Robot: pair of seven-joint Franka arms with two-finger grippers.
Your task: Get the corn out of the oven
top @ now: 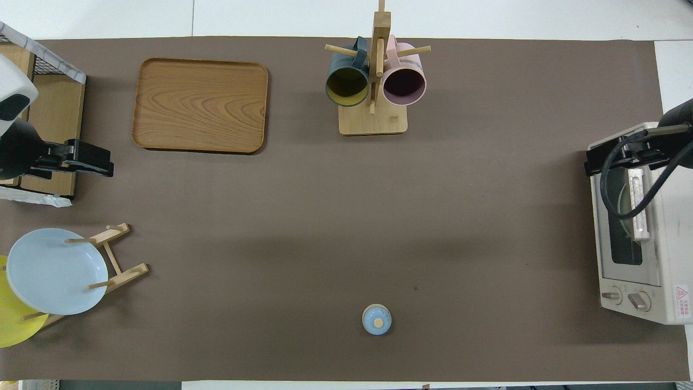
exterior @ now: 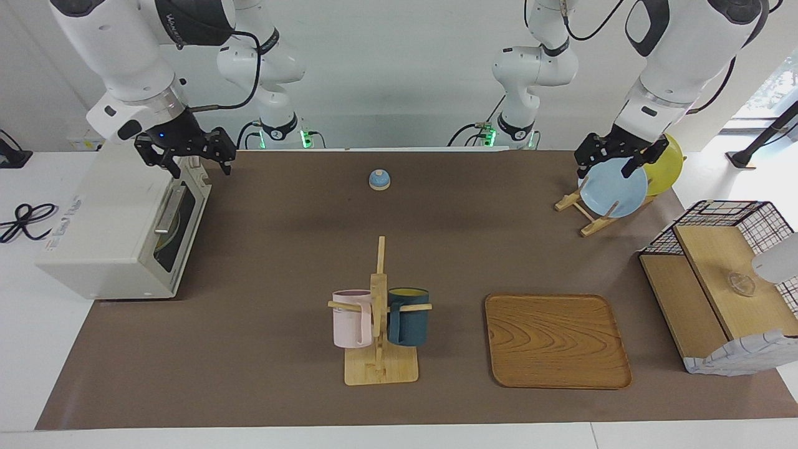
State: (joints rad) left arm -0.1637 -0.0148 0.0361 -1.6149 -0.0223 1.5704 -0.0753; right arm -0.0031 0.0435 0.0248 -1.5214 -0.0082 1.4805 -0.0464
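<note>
The off-white toaster oven [exterior: 106,231] stands at the right arm's end of the table, and it also shows in the overhead view [top: 668,233]. Its dark glass door [exterior: 181,227] is closed, with the silver bar handle [exterior: 169,209] across it. The corn is hidden. Only a dim round yellowish shape shows through the glass. My right gripper [exterior: 196,159] hangs just above the oven's top front edge, over the door [top: 598,160]. My left gripper [exterior: 610,165] waits in the air at the left arm's end, over the plate rack and the shelf's edge [top: 103,165].
A wooden rack holds a blue plate [exterior: 614,187] and a yellow plate [exterior: 666,165]. A wire-and-wood basket shelf [exterior: 717,280] stands beside it. A wooden tray [exterior: 555,340], a mug stand with a pink mug and a dark mug [exterior: 380,312], and a small blue bell [exterior: 379,179] are on the brown mat.
</note>
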